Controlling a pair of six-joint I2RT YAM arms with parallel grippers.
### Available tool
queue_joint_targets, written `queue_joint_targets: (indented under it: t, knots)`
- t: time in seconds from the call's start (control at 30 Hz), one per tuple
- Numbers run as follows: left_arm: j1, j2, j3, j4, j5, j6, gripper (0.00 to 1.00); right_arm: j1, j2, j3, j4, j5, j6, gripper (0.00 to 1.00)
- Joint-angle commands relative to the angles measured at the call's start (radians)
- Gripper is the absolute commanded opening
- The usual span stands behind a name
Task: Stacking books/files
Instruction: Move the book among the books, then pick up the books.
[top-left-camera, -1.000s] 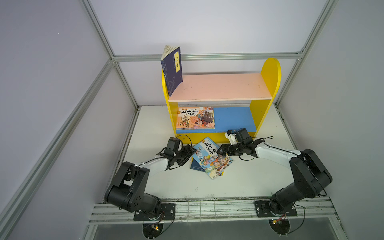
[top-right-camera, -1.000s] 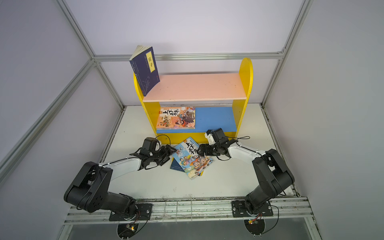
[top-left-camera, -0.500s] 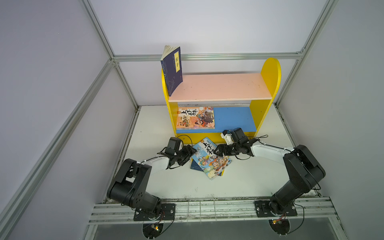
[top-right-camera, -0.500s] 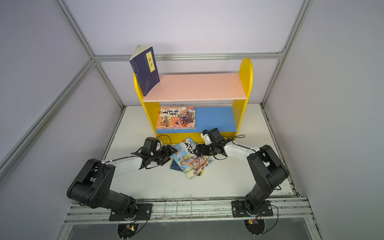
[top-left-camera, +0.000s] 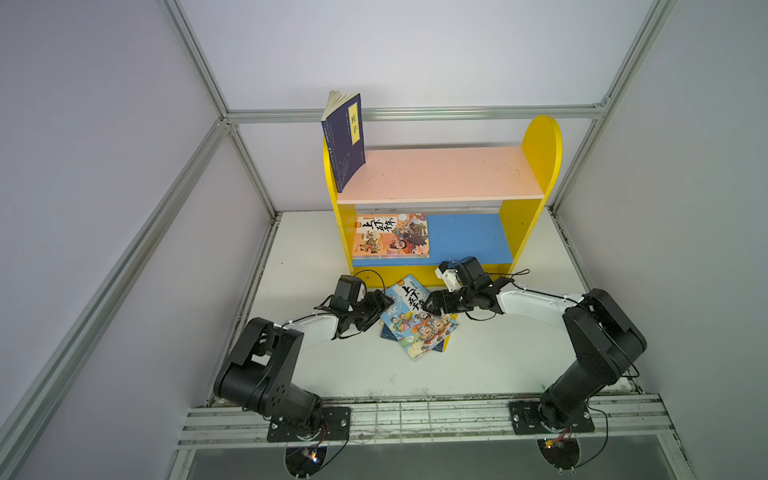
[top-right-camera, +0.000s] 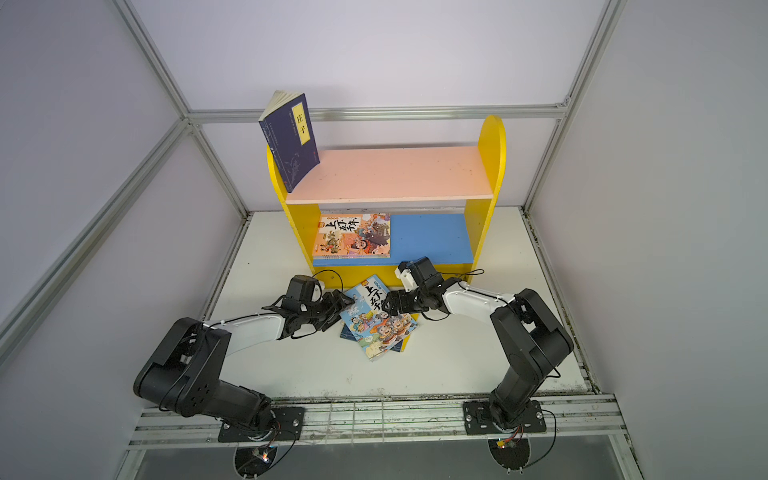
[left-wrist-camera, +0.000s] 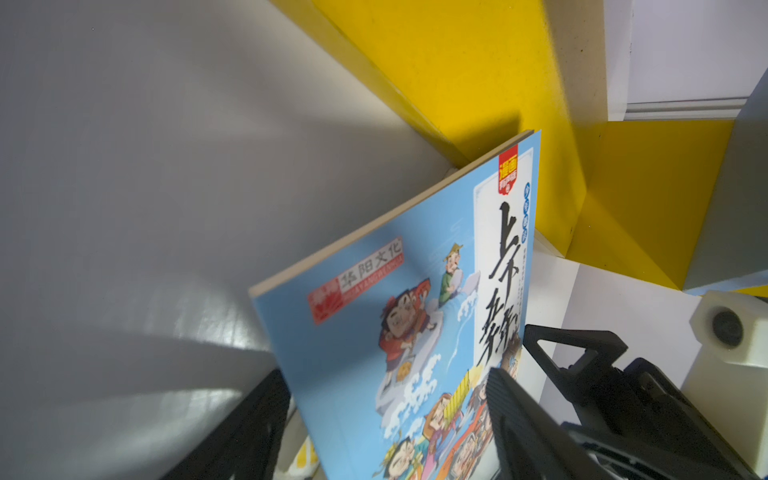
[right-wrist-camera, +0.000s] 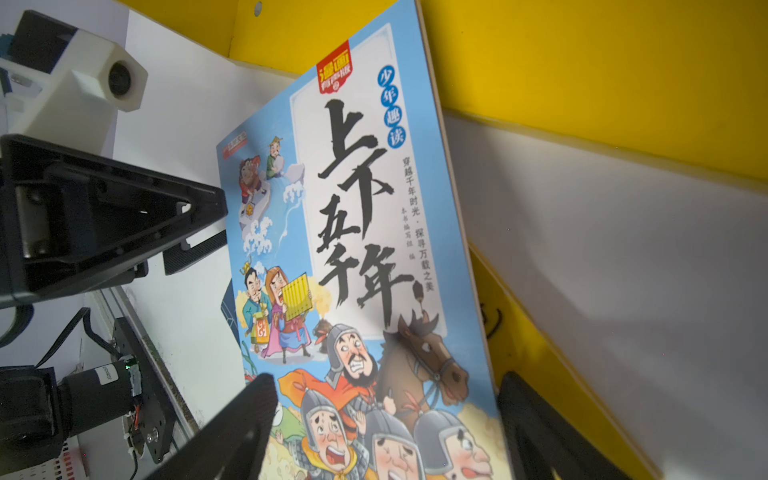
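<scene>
On the surface (top-left-camera: 498, 365), left tool (top-left-camera: 385, 302) and right tool (top-left-camera: 428, 306) stand open astride the light blue book (top-left-camera: 415, 322), which tops a pile of seemingly three. It looks thin, light, floppy and glossy, so pinch its edges. Beyond, the shelf (top-left-camera: 536, 166) holds one orange book (top-left-camera: 390, 235) below and one upright navy book (top-left-camera: 345, 141) above.

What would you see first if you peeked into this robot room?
Probably the bright yellow bookshelf at the back, with a navy book standing at one end of its pink top board and an orange cartoon book lying flat on its blue lower board. Next, the light blue cartoon book topping a small pile on the white tabletop, with the left gripper and the right gripper on either side.
</scene>
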Motion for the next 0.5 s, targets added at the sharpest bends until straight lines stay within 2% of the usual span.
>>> queue_joint_targets:
  t: [0.0, 0.33, 0.47]
  knots:
    - [0.002, 0.01, -0.004, -0.013, -0.015, 0.011, 0.79, 0.013, 0.006, 0.005, 0.025, -0.009, 0.018, 0.87]
    - [0.022, -0.022, -0.031, 0.0, -0.026, 0.007, 0.79, 0.056, 0.029, 0.011, 0.052, -0.008, 0.041, 0.85]
    - [0.031, -0.036, -0.042, 0.006, -0.022, 0.005, 0.7, 0.065, 0.036, 0.017, 0.052, -0.007, 0.043, 0.84]
